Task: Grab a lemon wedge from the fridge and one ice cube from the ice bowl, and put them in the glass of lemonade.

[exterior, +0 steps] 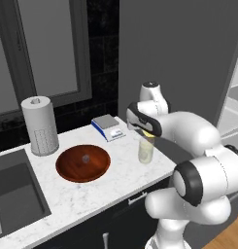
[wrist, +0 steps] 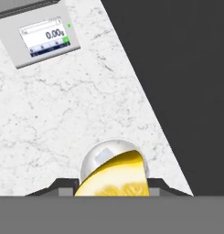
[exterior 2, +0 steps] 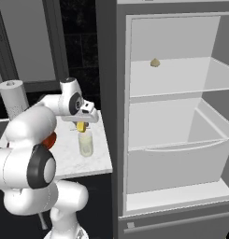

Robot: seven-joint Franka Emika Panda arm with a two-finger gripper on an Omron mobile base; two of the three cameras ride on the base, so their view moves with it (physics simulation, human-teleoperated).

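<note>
The lemon wedge (wrist: 114, 178) sits clamped between your gripper (exterior 2: 81, 125) fingers, held directly above the glass of lemonade (exterior 2: 85, 143); in the hand view the yellow flesh covers most of the glass rim (wrist: 93, 157) below it. Your arm rises from the base, folds at the big elbow joint and reaches forward over the marble counter (exterior: 115, 168), with the wrist turned so the hand points straight down at the glass. From the left base view, the glass (exterior: 145, 150) stands near the counter's right edge, with the wedge (exterior: 147, 133) showing as a sliver of yellow under the hand.

Left of the glass lies the ice bowl (exterior: 83, 163), with the ice cube (exterior: 85, 158) resting at its middle. Beyond them you have a small digital scale (exterior: 108, 128) near the wall, and a white paper-towel cylinder (exterior: 40, 125) further left, beside the sink (exterior: 13, 197).

To your right the fridge (exterior 2: 176, 121) stands open, pale shelves exposed; a small beige lump (exterior 2: 154, 62) rests on the upper shelf.
</note>
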